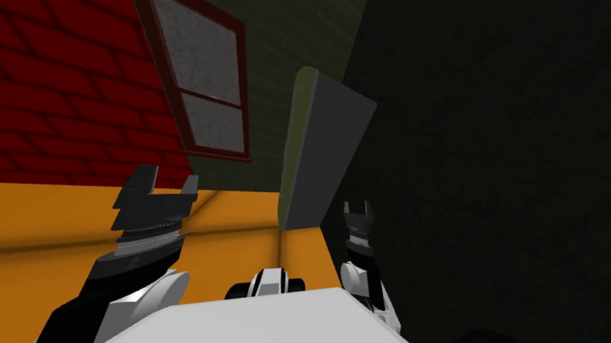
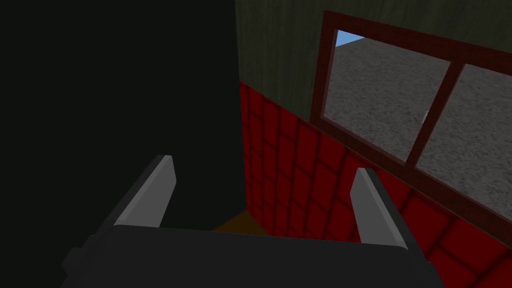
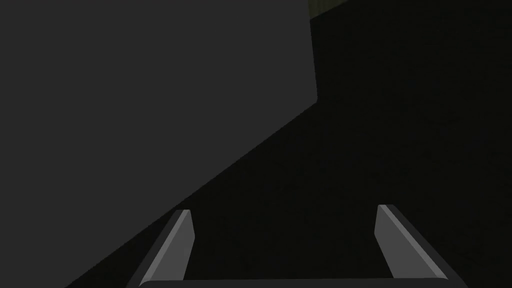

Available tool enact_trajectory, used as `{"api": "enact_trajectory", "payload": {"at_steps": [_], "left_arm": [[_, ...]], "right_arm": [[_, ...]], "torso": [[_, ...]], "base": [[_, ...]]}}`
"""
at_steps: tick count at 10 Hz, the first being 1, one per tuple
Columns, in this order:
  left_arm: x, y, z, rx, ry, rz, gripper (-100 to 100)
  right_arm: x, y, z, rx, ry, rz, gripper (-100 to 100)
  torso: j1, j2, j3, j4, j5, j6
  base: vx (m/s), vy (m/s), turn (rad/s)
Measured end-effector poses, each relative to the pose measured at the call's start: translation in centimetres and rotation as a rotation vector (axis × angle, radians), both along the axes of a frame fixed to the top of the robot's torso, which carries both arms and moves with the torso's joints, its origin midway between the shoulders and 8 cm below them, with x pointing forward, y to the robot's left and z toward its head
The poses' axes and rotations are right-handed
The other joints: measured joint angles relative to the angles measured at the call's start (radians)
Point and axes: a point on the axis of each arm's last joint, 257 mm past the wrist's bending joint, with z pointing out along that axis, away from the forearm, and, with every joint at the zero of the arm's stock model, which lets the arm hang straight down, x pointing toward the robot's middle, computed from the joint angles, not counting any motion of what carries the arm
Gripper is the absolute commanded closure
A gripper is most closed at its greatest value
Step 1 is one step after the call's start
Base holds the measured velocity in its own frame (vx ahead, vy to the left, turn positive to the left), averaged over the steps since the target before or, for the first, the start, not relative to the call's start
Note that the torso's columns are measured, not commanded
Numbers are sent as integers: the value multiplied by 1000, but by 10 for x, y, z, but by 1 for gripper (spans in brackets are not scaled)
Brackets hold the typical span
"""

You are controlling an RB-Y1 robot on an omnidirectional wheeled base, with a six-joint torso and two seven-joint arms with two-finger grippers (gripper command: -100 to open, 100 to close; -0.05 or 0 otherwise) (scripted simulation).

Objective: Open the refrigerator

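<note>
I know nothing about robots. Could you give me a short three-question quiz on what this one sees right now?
1. True or false: the left gripper and the right gripper, each with two thin light grey fingers, are both open and hold nothing.
2. Pick one: the smooth floor is A orange, B blue, C white.
3. Fill in: the flat grey side of the refrigerator with a yellow-green door stands nearest the ____ gripper.
Key: 1 true; 2 A; 3 right.
</note>
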Motion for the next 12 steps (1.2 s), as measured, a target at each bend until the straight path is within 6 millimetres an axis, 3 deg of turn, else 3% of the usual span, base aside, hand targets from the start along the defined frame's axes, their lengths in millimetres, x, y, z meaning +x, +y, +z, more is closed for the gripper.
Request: {"api": "enact_trajectory", "payload": {"at_steps": [12], "left_arm": [[0,0,0,0,0,0,0]], "right_arm": [[5,-58,-40,478,-62,166,-100]], "torso": [[0,0,0,0,0,0]], "base": [[34,17,164]]}}
